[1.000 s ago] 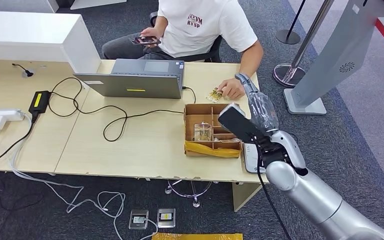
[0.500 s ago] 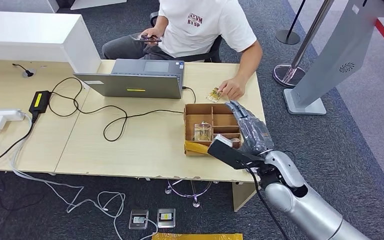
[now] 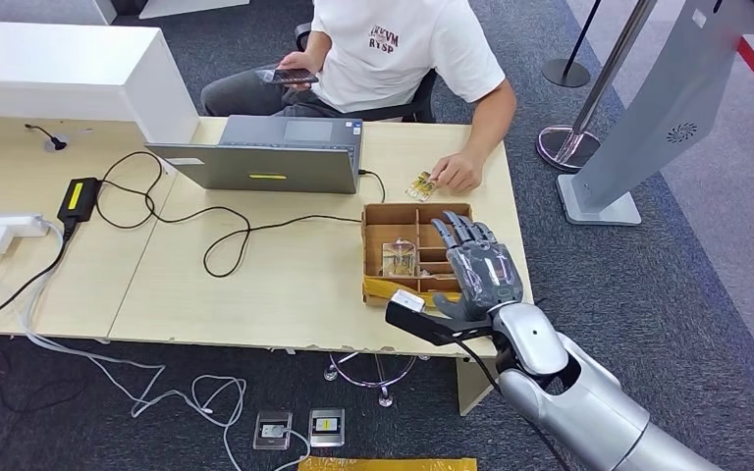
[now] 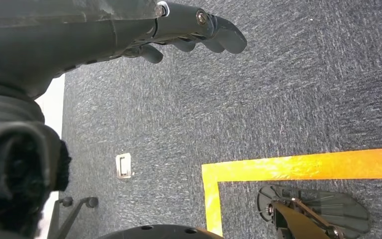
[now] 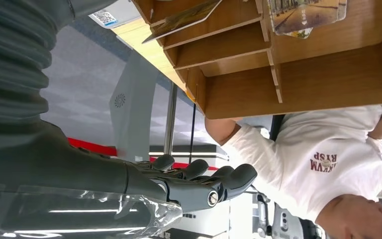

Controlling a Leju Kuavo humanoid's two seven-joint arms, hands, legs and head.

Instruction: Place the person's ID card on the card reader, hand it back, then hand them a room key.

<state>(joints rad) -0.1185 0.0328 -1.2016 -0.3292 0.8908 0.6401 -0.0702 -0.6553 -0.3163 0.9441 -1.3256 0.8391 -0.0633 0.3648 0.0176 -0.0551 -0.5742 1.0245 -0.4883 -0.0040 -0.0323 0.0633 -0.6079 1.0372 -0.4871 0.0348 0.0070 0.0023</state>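
Right hand empty, fingers spread, hovering over cardboard tray at table's near right. Yellow picture card under person's hand, far side, just beyond tray.

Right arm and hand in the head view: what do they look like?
The right arm is a smooth silver shell with a black cable along it and a black block at the wrist. The right hand is dark grey, with clear plastic film over its back. The left hand is dark grey too.
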